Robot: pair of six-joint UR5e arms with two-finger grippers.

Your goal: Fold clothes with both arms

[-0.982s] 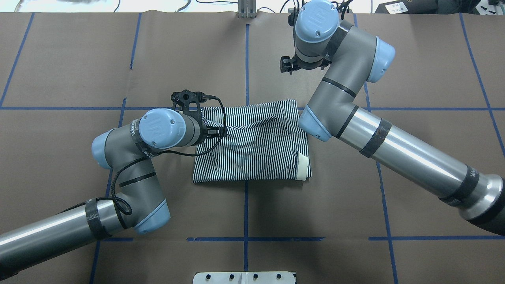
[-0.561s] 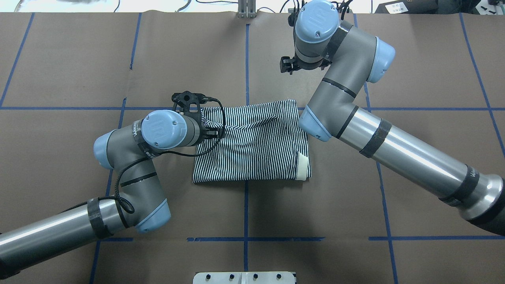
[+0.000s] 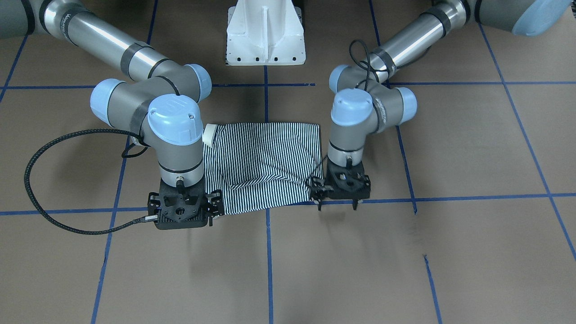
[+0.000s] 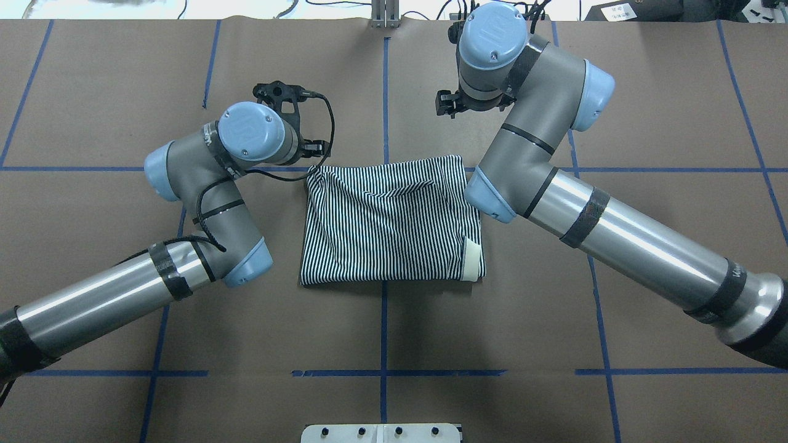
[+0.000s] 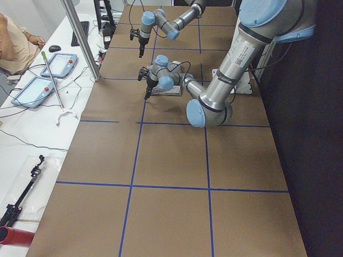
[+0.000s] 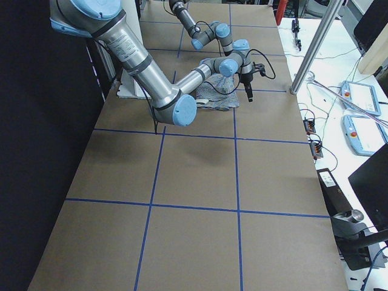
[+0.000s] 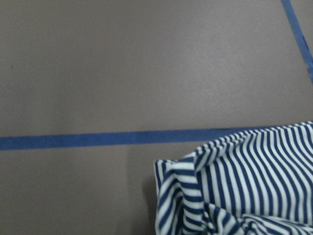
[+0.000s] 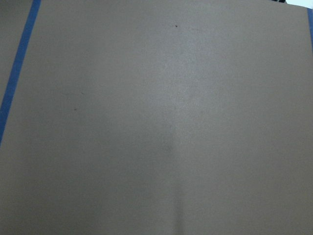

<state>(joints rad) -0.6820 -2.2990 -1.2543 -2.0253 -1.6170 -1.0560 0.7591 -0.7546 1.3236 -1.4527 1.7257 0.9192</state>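
Exterior front-facing view gives the clearest look at the left gripper [image 3: 337, 206]. Its two thin fingertips point down at the table [image 4: 123, 92] and stand wide apart. Only bare brown paper is between them, so these jaws are open and hold nothing.

The striped polo shirt [image 4: 391, 224] lies on the table between the two arms, folded into a rough rectangle. Its far left corner (far means the side away from the robot) is bunched into small wrinkles. This corner lies just beside the left gripper, on its inner side, and not between the fingers. The left wrist-mounted view agrees: the crumpled corner fills the lower right and a blue tape line [image 7: 73, 141] runs across the paper beside it. That picture shows no finger.

The right gripper [image 3: 180, 211] hangs over the table beyond the far right corner of the shirt. In the overhead view it is clearly apart from the cloth. In the front view its black mount covers that corner, and the fingers show at either side of the mount. In the overhead view they show beside the wrist. The right wrist-mounted view shows only bare paper, but these jaws are open.

Of the shirt, only striped cloth and a strip of the cream collar [image 4: 473, 258] at the near right edge are visible. The elbow of the right arm [image 4: 492, 197] covers a part of the shirt's right edge in the overhead view. In both side views the grippers are too small to judge.
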